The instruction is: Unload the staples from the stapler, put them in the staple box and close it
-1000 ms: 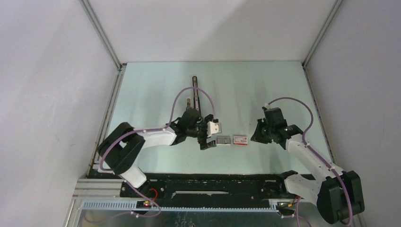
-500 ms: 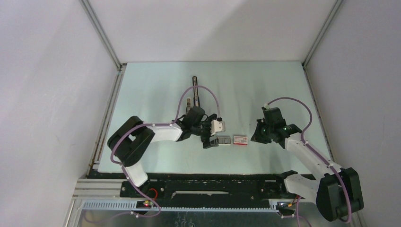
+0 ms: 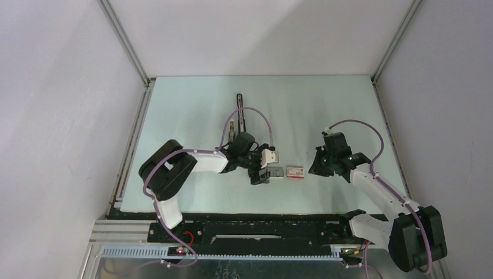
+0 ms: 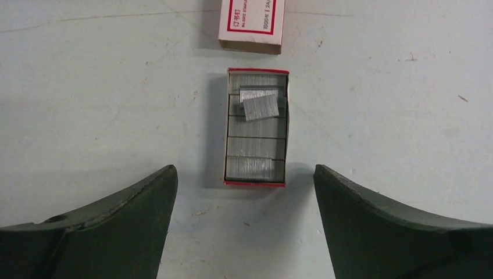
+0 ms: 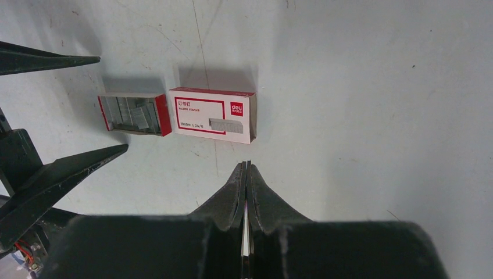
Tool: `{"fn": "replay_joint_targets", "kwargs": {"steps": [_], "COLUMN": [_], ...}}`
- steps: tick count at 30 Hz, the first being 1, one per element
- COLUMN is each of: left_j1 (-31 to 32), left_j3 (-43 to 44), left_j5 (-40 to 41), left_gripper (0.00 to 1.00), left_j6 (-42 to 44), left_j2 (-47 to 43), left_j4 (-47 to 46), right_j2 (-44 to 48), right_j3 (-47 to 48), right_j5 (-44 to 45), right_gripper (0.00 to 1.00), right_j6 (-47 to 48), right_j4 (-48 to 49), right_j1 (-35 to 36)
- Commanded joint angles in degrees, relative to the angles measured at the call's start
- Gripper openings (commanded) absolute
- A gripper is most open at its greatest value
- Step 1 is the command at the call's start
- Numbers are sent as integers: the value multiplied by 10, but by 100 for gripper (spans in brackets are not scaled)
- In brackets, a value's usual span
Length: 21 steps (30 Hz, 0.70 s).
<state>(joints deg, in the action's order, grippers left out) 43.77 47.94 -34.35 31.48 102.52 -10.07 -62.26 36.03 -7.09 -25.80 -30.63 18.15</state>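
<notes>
Where the pale mint-green tabletop [image 3: 186,116] meets its near rail, two white-and-black robot arms reach inward. The left arm [image 3: 197,163] bends towards the table's middle, and the right arm [image 3: 378,192] angles in from the right.

The stapler [image 3: 240,107], a long, very thin black bar with a silvery strip, lies lengthwise at the far middle of the table, beyond the left wrist and apart from both grippers. A shorter silvery-beige piece [image 3: 232,127] lies just to its left.

The left gripper [image 4: 245,197] points down with its dark fingers [image 4: 116,224] spread wide and gripping nothing. The near end of a small open red-edged cardboard tray of silver staples [image 4: 256,133] sits between the fingertips, with a gap on each side. A closed red-and-white staple box [image 5: 213,115] lies just beside the tray's other end.

The right gripper [image 5: 246,174] hovers near that box, its two fingers pressed together and empty.

Inside the tray, two short loose staple strips [image 4: 260,106] lie crooked on the packed rows.
</notes>
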Motion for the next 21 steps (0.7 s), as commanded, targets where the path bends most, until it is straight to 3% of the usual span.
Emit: {"fn": "replay_joint_targets", "kwargs": {"steps": [1,10,21], "left_j1": [4,9,10], "left_j3": [41,50,76], "left_j5": [-17,-3,-3], "left_gripper": [91,76,68], "left_j6": [-3,13,33], "left_j2": [15,26,46], "left_j4": [11,49,129], "right_j2": [3,7,6], "right_j3": [-2,-2,-3], "right_j5": [11,11,10], "right_gripper": [6,7,6], "right_j6": [9,8,8], "right_j4": [9,7,8], "right_j1": [3,3,4]}}
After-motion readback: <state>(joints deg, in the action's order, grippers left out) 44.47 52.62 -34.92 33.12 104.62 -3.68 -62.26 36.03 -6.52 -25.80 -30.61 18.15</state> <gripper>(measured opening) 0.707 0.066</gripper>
